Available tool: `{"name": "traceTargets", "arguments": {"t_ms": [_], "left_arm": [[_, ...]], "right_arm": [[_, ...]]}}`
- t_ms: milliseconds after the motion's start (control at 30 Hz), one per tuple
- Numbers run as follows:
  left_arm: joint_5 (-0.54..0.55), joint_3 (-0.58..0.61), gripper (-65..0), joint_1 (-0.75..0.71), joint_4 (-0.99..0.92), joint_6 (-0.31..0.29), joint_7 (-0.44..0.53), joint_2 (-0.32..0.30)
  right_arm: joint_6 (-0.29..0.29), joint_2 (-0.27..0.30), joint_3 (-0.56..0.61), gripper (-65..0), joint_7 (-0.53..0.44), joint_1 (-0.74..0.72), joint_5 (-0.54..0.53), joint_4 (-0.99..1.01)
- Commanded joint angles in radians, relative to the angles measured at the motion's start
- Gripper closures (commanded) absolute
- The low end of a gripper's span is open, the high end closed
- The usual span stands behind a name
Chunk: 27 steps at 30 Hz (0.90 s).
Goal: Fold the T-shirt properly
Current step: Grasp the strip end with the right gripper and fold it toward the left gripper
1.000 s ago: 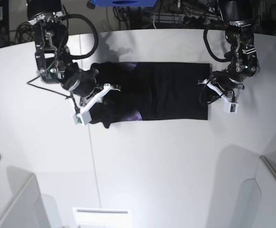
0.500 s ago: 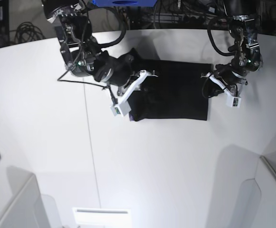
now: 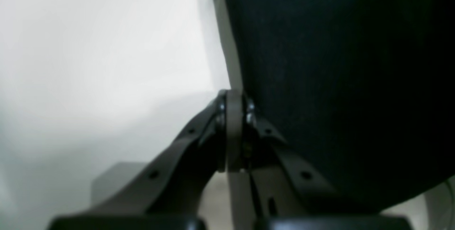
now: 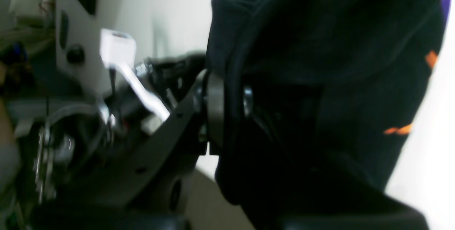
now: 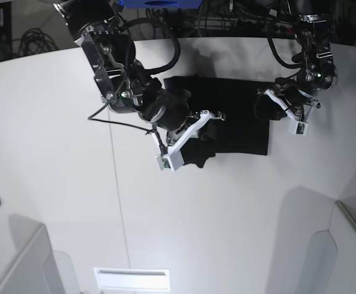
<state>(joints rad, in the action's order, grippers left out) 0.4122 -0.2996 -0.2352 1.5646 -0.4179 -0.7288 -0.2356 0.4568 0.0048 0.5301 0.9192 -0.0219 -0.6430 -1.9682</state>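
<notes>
In the left wrist view, your left gripper (image 3: 234, 116) has its fingers pressed together above the white table (image 3: 89, 45). The T-shirt (image 3: 337, 80) is held in them, its edge running straight away from the tips.

In the right wrist view, your right gripper (image 4: 225, 111) is clamped on a thick bunched fold of the T-shirt (image 4: 320, 63), orange print showing at the far edge.

In the base view, the T-shirt (image 5: 239, 110) lies long across the table (image 5: 227, 214). The right gripper (image 5: 210, 117) holds its lifted end over the middle; the left gripper (image 5: 270, 98) holds the opposite end.
</notes>
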Motion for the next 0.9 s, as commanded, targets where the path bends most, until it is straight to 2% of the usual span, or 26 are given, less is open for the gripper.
{"name": "traceTargets", "arguments": {"t_ms": [0,133,267,633,867], "left_arm": [[-0.016,-0.002,0.0,-0.005,0.009,0.004,-0.024,-0.006],[-0.014,-0.002,0.0,-0.019,0.018,0.003,-0.024,0.017],[-0.014,0.000,0.0,-0.019,0.027,0.003,-0.024,0.037],[-0.014,0.049,0.0,-0.019,0.027,0.003,-0.024,0.061],[-0.014,0.044,0.0,-0.019,0.027,0.003,-0.024,0.060]], "right_arm": [[-0.006,-0.022,0.002,0.0,-0.015,-0.014,-0.004,-0.012],[-0.013,-0.059,0.002,0.0,-0.018,-0.016,0.032,0.016],[-0.014,-0.068,0.015,0.0,-0.024,-0.023,0.045,0.042],[-0.013,-0.058,0.127,0.0,-0.168,-0.075,0.047,0.177],[-0.013,-0.061,0.132,0.0,-0.197,-0.099,0.047,0.226]]}}
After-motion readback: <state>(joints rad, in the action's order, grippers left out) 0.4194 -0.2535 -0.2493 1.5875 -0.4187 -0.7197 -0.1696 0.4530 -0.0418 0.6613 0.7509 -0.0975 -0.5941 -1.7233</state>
